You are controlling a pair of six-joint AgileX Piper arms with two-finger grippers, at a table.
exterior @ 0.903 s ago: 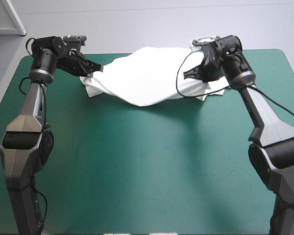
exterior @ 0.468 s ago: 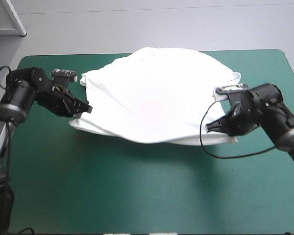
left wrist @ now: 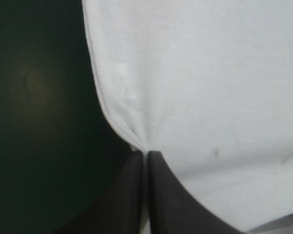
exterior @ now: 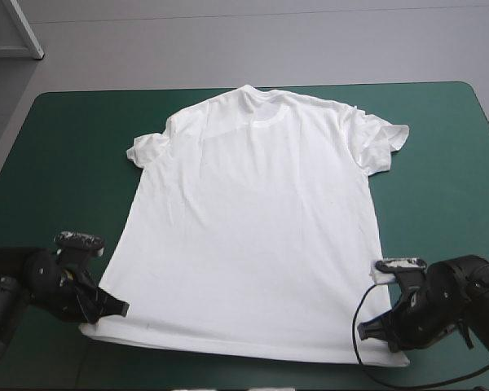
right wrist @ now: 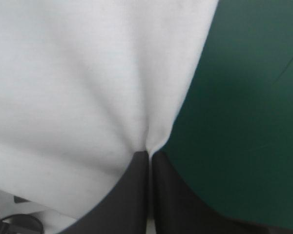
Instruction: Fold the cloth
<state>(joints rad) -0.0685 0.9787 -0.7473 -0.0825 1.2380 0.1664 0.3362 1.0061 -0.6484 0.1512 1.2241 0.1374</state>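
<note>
T-shirt [exterior: 253, 236] spread flat, hem corners pinched in left hand [exterior: 121, 309], right hand [exterior: 367, 328]

The white, short-sleeved T-shirt [exterior: 253, 228] is spread flat on the teal-green cover [exterior: 65, 163], with the collar laid toward the far edge and the hem toward the near edge. Both sleeves are left bunched at the shoulders. The body is largely smoothed, and each hem corner is drawn into a small pucker.
</note>
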